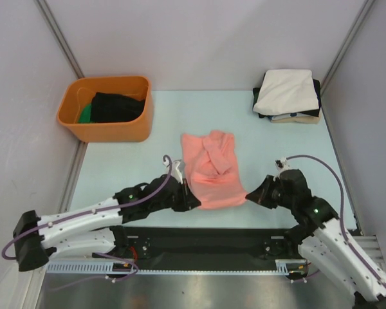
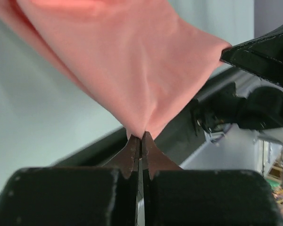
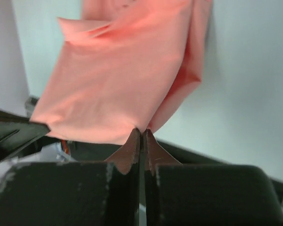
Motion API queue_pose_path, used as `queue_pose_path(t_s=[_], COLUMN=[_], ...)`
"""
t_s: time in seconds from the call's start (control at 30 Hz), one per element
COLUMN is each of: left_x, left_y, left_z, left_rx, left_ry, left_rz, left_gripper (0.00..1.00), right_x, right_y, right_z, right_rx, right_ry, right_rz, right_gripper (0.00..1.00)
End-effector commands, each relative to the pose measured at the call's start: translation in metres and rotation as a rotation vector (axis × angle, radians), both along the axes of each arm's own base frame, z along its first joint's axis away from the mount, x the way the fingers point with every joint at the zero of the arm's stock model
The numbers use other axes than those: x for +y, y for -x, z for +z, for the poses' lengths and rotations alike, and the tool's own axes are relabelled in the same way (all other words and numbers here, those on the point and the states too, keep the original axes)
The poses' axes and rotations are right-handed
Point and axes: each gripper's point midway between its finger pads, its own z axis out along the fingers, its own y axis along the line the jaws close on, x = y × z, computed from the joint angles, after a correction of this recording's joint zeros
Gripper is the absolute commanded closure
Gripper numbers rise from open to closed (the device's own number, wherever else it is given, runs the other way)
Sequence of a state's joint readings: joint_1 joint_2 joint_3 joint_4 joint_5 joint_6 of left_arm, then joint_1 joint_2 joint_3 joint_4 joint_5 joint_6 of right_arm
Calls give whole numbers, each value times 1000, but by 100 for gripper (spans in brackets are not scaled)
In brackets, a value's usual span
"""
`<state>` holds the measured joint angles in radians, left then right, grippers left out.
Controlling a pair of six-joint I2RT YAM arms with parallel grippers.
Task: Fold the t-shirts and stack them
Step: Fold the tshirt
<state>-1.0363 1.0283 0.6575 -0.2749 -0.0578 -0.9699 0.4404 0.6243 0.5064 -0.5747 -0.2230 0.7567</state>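
Observation:
The salmon-pink t-shirt (image 1: 211, 168) lies in the middle of the table with its sleeves folded in; its near hem is lifted off the table. My left gripper (image 1: 192, 201) is shut on the hem's near left corner, and the cloth (image 2: 132, 66) hangs down from its tips (image 2: 141, 136). My right gripper (image 1: 251, 196) is shut on the near right corner, with the cloth (image 3: 118, 84) stretched from its tips (image 3: 142, 132). A stack of folded t-shirts (image 1: 287, 95), cream-white on top of black and tan, sits at the back right.
An orange plastic tub (image 1: 107, 108) at the back left holds dark and green cloth. Grey walls enclose the table on the left, back and right. A black strip (image 1: 199, 241) runs along the near table edge between the arm bases.

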Motion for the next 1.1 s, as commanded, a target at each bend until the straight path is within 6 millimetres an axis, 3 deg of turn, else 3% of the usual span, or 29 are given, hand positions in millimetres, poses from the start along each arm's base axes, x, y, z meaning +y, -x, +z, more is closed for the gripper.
queue_pose_path(t_s=[0.0, 0.13, 0.2, 0.23, 0.3, 0.33, 0.4, 0.47, 0.7, 0.73, 0.8, 0.83, 0.87, 0.93, 0.97, 1.03, 1.07], left_x=[24, 32, 33, 36, 38, 42, 45, 49, 56, 58, 60, 62, 66, 66, 69, 66, 70], left_y=[34, 47, 44, 42, 31, 28, 15, -1, -46, -51, -69, -75, -87, -102, -111, -123, -134], left_z=[-7, 6, 13, 14, 27, 26, 37, 44, 58, 59, 63, 64, 70, 68, 72, 62, 64], left_rx=[72, 75, 59, 54, 14, 13, -14, -41, -67, -73, -67, -73, -85, -83, -77, -41, -39], left_ry=[-43, -32, -25, -35, -41, -66, -65, -70, -73, -84, -85, -97, -91, -100, -85, -87, -81], left_rz=[70, 65, 71, 83, 119, 129, 149, 171, 195, 189, 205, 202, 225, 215, 221, 191, 206], left_gripper=[100, 100, 100, 100, 100, 100, 99, 100, 100, 100, 99, 100, 100, 100, 100, 100, 100], right_x=[-13, -8, -7, -3, -2, 1, 3, 6, 10, 14, 15, 18, 21, 21, 22, 24, 25], right_y=[43, 60, 53, 49, 31, 23, 5, -12, -71, -79, -98, -107, -117, -133, -143, -159, -167], right_z=[13, 30, 37, 49, 51, 65, 66, 78, 83, 75, 85, 76, 88, 86, 73, 77, 62], right_rx=[71, 42, 20, -4, -28, -59, -69, -104, -117, -90, -117, -92, -123, -121, -90, -95, -58], right_ry=[11, -8, 18, 11, 92, 92, 166, 175, 169, 173, 153, 166, 156, 181, 211, 215, 232], right_rz=[-43, -6, -8, 2, -8, -10, -8, -19, -9, 14, 3, 20, 18, 14, 24, 23, 33], right_gripper=[100, 100, 100, 100, 100, 100, 100, 100, 100, 100, 100, 100, 100, 100, 100, 100, 100])
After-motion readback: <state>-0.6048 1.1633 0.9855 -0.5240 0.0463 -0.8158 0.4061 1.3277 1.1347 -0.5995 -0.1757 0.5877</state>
